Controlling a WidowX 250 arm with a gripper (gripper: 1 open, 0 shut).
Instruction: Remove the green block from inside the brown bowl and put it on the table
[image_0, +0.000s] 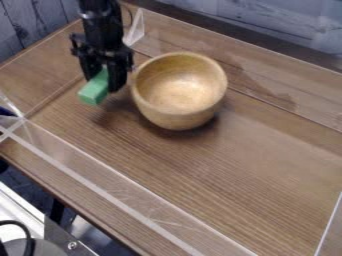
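1. Wood-grain fills most of my view: the table (227, 170) is a brown top with low clear plastic walls along its edges, and a pale wall runs behind the far side.
2. I see the gripper (99, 82) at the far left, hanging from a black arm that comes down from the top edge and pointing straight down at the tabletop.
3. Its two dark fingers (116, 72) are partly spread and clamped on the green block (92, 92), one on each side of it.
4. From my angle the block hangs tilted, its lower end sticking out below the fingertips, close above the wood; I cannot tell whether it touches the surface.
5. On my screen the brown bowl (178, 90) sits just right of the gripper, upright on the table, with nothing inside it.
6. Block and bowl are apart, the block outside the rim on the left.
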